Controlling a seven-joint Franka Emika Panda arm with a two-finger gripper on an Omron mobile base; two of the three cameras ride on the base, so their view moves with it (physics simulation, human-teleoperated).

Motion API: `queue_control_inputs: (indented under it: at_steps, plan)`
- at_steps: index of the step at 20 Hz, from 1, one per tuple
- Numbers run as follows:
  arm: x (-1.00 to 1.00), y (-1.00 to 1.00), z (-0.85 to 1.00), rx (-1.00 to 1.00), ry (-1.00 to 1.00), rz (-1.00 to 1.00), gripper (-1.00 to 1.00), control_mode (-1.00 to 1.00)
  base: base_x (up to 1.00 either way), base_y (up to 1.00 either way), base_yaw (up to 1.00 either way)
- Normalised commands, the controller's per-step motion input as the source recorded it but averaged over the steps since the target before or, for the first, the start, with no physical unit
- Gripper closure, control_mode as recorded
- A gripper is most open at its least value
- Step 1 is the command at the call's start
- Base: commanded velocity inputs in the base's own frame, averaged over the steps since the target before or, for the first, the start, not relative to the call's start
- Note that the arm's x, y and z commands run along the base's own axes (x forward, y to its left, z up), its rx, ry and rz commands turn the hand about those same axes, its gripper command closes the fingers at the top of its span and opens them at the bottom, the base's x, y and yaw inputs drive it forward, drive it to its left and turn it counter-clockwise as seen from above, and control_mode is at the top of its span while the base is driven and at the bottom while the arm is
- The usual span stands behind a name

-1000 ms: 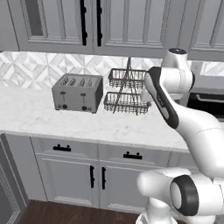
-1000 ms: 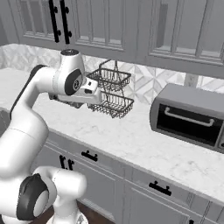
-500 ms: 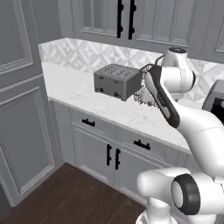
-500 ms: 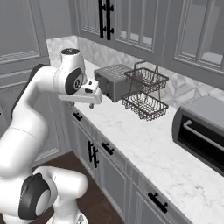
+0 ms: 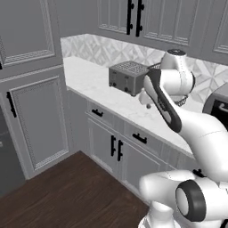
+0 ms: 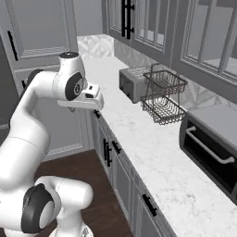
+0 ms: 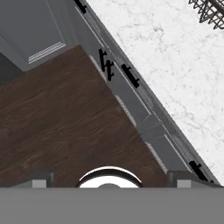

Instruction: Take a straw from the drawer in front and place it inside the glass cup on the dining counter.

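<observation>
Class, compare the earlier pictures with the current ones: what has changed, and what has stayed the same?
The base has turned, so the whole view swung: the toaster and wire rack only seem shifted, and tall cabinets and wood floor have come into sight. The gripper stays open and empty.

glossy white arm (image 5: pixel 196 129), dark joints
</observation>
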Motion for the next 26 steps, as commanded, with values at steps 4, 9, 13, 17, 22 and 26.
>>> queue_control_inputs:
  at_steps: [4,9,13,17,22,26]
  plan:
    - [0.0,0.0,0.0,0.0,0.0,0.0,-1.0,1.0,0.29,-0.61,0.2]
    - [0.0,0.0,0.0,0.0,0.0,0.0,-1.0,1.0,0.49,-0.46,0.1]
    - [0.06,0.0,0.0,0.0,0.0,0.0,-1.0,-1.0,0.08,-0.05,0.0]
    - [0.04,0.82,-0.15,-0.22,0.0,0.01,-1.0,-1.0,0.0,0.0,0.0]
    - [0.09,1.0,-0.38,-0.38,0.0,-0.01,-1.0,-1.0,0.0,0.0,0.0]
    - [0.29,0.72,-0.74,-0.46,0.02,-0.06,-1.0,-1.0,0.0,0.0,0.0]
